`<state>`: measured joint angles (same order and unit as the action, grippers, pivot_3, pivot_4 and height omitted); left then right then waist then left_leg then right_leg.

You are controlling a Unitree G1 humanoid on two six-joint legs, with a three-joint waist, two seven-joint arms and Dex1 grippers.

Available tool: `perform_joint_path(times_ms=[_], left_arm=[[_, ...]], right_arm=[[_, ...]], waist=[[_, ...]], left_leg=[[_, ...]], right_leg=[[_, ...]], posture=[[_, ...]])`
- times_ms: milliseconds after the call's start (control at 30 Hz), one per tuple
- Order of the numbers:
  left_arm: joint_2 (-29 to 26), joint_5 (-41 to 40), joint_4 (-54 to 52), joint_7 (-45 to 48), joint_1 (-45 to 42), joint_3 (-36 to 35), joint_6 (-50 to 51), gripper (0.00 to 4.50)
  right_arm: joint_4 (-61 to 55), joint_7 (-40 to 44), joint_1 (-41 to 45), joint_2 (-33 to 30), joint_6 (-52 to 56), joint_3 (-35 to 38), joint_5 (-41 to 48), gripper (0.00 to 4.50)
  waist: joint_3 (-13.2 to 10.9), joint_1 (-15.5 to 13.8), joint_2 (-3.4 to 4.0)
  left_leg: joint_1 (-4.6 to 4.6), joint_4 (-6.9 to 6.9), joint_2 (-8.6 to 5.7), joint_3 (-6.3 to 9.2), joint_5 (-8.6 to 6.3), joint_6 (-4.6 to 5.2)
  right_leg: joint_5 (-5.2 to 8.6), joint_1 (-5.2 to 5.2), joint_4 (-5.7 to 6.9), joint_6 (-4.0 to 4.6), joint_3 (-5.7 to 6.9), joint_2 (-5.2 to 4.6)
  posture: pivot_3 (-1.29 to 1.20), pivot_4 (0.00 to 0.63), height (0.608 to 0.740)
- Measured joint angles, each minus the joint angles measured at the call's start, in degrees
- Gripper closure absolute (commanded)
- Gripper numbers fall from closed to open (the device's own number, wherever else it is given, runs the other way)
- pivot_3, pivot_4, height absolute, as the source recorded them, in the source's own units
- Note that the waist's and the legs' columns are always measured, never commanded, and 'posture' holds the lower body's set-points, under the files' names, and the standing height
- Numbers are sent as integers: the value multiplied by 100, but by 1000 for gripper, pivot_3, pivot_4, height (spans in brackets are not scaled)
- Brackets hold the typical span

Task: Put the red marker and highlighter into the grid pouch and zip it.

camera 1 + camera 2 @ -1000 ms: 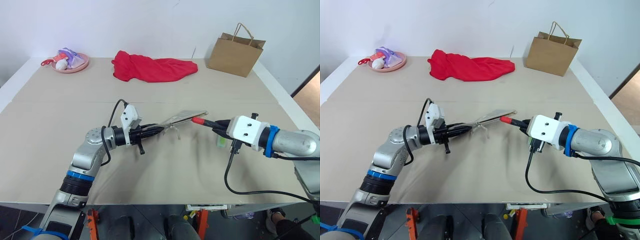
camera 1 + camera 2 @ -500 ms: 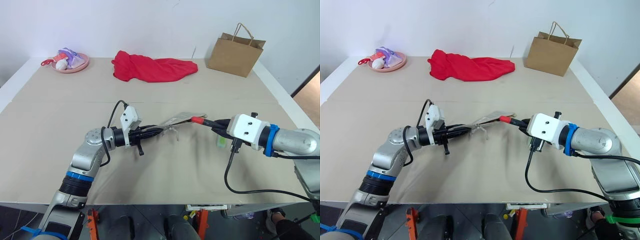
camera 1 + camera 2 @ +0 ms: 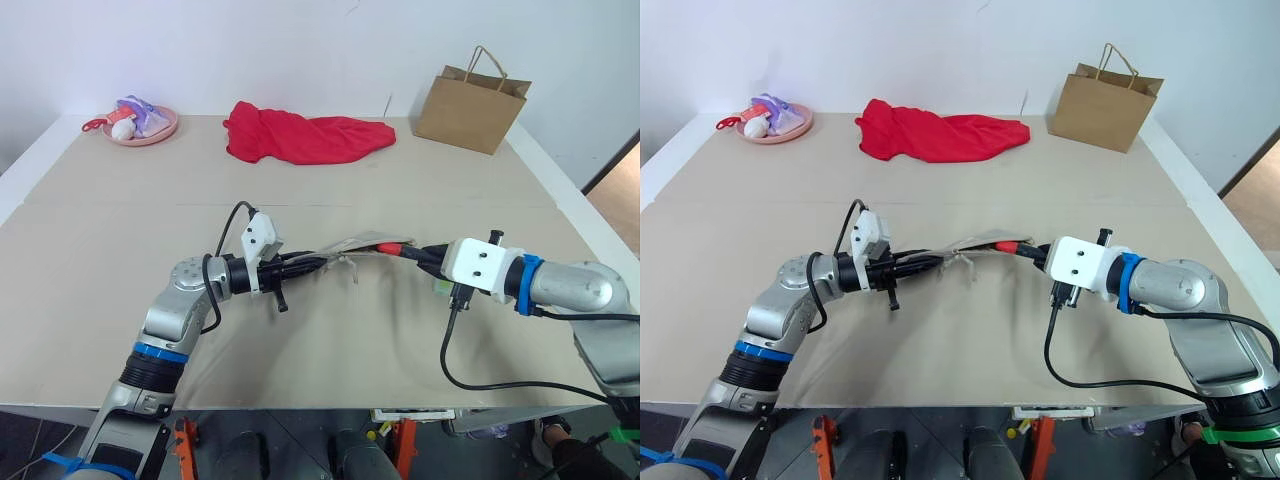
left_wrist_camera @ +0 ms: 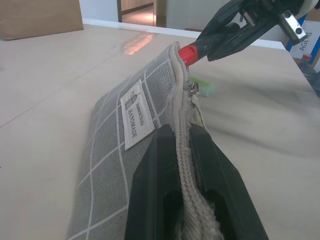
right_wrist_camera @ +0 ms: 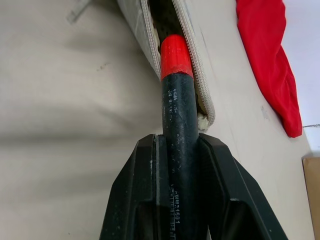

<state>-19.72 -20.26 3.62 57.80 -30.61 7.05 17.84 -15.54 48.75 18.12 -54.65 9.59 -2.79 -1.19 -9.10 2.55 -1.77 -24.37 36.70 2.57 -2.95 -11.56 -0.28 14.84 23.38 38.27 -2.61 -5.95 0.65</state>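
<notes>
The grid pouch (image 4: 125,145) hangs above the table, grey with white lines and a white label. My left gripper (image 3: 310,262) is shut on its zipper edge. The mouth at the far end is open. My right gripper (image 5: 177,140) is shut on the red marker (image 5: 176,100), gripping its black barrel. The marker's red tip sits right at the pouch's open mouth, between the two zipper edges. The light-green highlighter (image 4: 204,87) lies on the table below the right gripper, apart from the pouch.
A red cloth (image 3: 305,135) lies at the back middle of the table. A brown paper bag (image 3: 470,100) stands at the back right. A pink plate (image 3: 150,134) with small toys sits at the back left.
The marker's red tip has edged left, from beside the pouch's end into its mouth. The pouch's free end has sagged a little. The left gripper has held still.
</notes>
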Motion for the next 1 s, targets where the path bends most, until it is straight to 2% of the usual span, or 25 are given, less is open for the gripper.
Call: perform_joint_path(times_ms=[100,467,767,1000], left_arm=[[-6,-1,10,11,0,-2,0,4500],[-7,0,55,27,-4,13,3,4500],[-60,-4,60,113,-8,-38,1,4500],[-71,-7,65,150,-9,-25,7,4500]], right_arm=[[123,19,226,55,-130,-208,-152,3944],[825,317,1359,884,-997,-1262,-797,3944],[1603,356,1707,1840,-1817,-1295,-645,3944],[1834,378,1769,1817,-2244,-1293,-646,3944]], waist=[[1,-1,1],[1,-6,1],[0,-2,1],[0,-5,1]], left_leg=[[2,1,2,0,0,0],[1,2,2,-1,1,-1],[1,1,3,0,1,-1],[1,3,1,-1,1,-2]], right_leg=[[0,-2,2,0,3,4],[-8,-1,4,15,2,2],[-10,0,5,21,3,3],[-10,-1,8,21,5,1]], posture=[[0,150,740],[0,150,740],[0,150,740],[0,150,740]])
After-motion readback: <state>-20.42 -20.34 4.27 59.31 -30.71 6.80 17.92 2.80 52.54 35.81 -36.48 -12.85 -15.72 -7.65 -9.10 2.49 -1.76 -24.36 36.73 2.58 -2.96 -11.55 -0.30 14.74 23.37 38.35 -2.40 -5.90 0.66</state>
